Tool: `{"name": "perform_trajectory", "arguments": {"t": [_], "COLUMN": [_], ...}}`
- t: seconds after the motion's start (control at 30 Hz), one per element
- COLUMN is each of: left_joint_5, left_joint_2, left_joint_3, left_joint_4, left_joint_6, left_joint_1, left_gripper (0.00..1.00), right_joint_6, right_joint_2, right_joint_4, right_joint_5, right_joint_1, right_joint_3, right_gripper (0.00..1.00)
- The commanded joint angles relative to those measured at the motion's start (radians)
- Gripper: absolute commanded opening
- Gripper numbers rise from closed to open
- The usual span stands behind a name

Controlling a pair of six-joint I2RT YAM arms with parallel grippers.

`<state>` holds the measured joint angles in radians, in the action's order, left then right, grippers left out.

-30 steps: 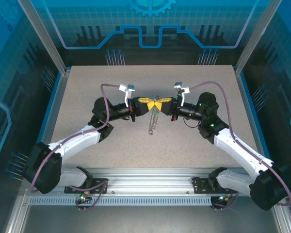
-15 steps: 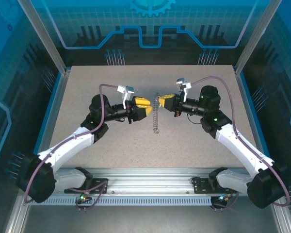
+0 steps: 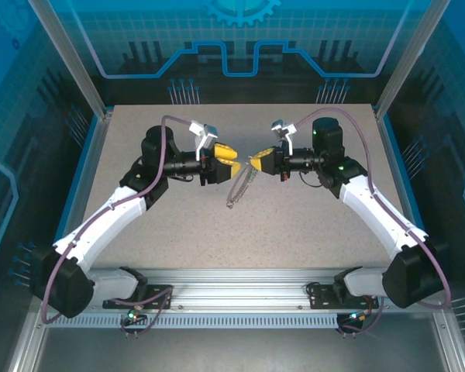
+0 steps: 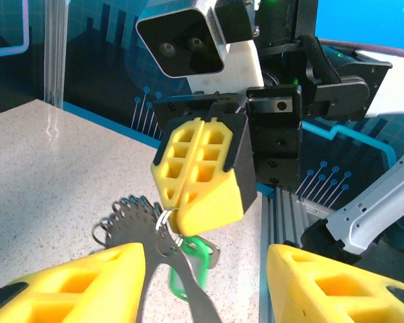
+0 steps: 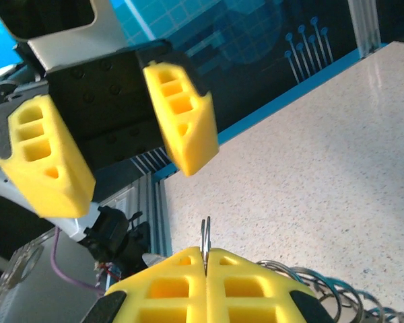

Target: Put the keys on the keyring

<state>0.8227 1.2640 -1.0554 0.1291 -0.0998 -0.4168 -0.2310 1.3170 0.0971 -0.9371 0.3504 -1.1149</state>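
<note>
Your right gripper (image 3: 257, 163) was pinched shut on the keyring (image 3: 240, 186), which hung down from it over the table (image 3: 310, 225). The green-tagged key (image 4: 188, 259) showed just beneath those fingertips. Your left gripper (image 3: 226, 159) faced it close by, jaws apart, gripping nothing.

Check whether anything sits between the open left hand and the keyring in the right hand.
Nothing visible does. The left hand faces the right hand, which is shut on the keyring, with only open air between them. The green-tagged key hangs below the right hand, beside the loop, not in the gap.
</note>
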Motion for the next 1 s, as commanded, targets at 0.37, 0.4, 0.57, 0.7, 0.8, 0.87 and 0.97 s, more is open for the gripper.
{"name": "perform_trajectory", "arguments": {"t": [0.37,0.4,0.57,0.7,0.8,0.87,0.97], "left_joint_5": [0.146,0.151,0.173,0.186,0.195,0.199,0.205], "left_joint_2": [0.132,0.138,0.161,0.172,0.178,0.181,0.188], "left_joint_3": [-0.131,-0.136,-0.146,-0.148,-0.147,-0.144,-0.144], "left_joint_4": [-0.128,-0.128,-0.128,-0.126,-0.129,-0.131,-0.129], "left_joint_6": [0.068,0.066,0.060,0.058,0.058,0.061,0.059], "left_joint_1": [0.015,0.016,0.015,0.015,0.015,0.015,0.015], "left_gripper": [0.49,0.48,0.47,0.46,0.44,0.42,0.38], "right_joint_6": [0.073,0.071,0.070,0.065,0.060,0.054,0.050], "right_joint_2": [0.038,0.039,0.042,0.046,0.048,0.050,0.050], "right_joint_4": [0.054,0.052,0.044,0.038,0.030,0.024,0.019], "right_joint_5": [-0.114,-0.114,-0.111,-0.110,-0.107,-0.105,-0.104], "right_joint_1": [0.001,0.002,0.003,0.004,0.006,0.005,0.007], "right_joint_3": [-0.045,-0.045,-0.043,-0.048,-0.048,-0.047,-0.046], "right_gripper": [0.00,0.00,0.00,0.00,0.00,0.00,0.00]}}
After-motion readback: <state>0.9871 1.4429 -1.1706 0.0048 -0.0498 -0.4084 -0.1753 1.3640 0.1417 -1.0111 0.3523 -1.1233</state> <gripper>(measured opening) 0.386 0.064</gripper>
